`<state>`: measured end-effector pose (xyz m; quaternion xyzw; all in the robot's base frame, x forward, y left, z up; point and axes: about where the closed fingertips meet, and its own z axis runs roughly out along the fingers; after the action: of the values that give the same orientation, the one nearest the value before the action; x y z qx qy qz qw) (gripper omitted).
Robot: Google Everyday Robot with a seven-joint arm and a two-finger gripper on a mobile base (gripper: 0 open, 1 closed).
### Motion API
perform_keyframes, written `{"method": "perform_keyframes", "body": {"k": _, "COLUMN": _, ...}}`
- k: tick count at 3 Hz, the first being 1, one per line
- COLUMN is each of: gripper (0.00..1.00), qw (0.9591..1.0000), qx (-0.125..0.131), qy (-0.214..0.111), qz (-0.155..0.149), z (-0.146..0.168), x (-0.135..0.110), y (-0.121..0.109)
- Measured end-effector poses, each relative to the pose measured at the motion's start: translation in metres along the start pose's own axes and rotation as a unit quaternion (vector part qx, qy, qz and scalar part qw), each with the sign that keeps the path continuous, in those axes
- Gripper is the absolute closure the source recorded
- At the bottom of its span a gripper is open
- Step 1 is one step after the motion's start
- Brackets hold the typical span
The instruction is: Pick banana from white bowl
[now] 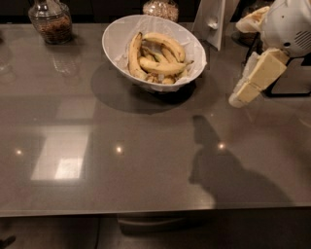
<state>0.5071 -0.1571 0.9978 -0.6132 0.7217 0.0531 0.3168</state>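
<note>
The white bowl point(114, 36) stands at the back middle of the grey table, lined with crinkled white paper and holding several bananas. The banana point(163, 67), slim and nearly straight with a thin dark stem pointing right, lies across the front of the pile. A longer banana point(133, 56) lies along the left, and a thick curved one point(165, 44) arches behind. My gripper point(239, 99), cream-coloured, hangs from the white arm point(289, 24) at the right. It is above the table, right of the bowl and apart from it.
A glass jar point(50, 22) stands at the back left and another jar point(160, 7) behind the bowl. A white upright stand point(212, 22) is just right of the bowl. A dark rack point(291, 85) sits behind the gripper. The table's front edge point(146, 211) runs along the bottom.
</note>
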Motion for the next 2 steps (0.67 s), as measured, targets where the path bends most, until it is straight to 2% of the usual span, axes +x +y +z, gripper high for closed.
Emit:
{"method": "perform_keyframes", "body": {"k": 1, "gripper": 0.0, "qw": 0.9972, "qx": -0.01, "qy": -0.074, "qz": -0.008, "z": 0.026, "x": -0.035, "y": -0.025}}
{"method": "perform_keyframes", "body": {"k": 2, "gripper": 0.0, "qw": 0.9913, "qx": -0.025, "qy": -0.129, "qz": -0.008, "z": 0.064, "x": -0.068, "y": -0.052}}
